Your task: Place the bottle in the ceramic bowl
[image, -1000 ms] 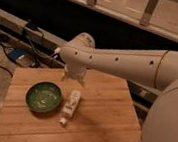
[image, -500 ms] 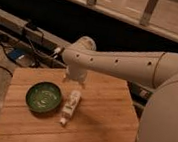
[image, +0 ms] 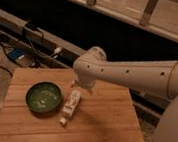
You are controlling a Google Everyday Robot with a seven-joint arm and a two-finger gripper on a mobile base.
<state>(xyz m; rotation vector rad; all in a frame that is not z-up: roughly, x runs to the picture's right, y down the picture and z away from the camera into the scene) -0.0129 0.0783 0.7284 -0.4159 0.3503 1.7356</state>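
Two fingers [image: 76,85] of the gripper [image: 81,87] are standing apart, gripping nothing, and are hanging just over the far end of the bottle [image: 70,104]. The bottle is lying on its side on the wooden table [image: 101,125], just beside the ceramic bowl [image: 30,92]. Slim, light and probably smooth plastic, the bottle is looking apt to roll or slip. Closing across its mid-body, crosswise to its length, is looking safest, while the glazed bowl is calling for a gentle set-down.

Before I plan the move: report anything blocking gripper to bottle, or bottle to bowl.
Nothing visible does. The gripper hangs right over the far end of the bottle, which lies on the wooden table just beside the ceramic bowl, nothing between them.
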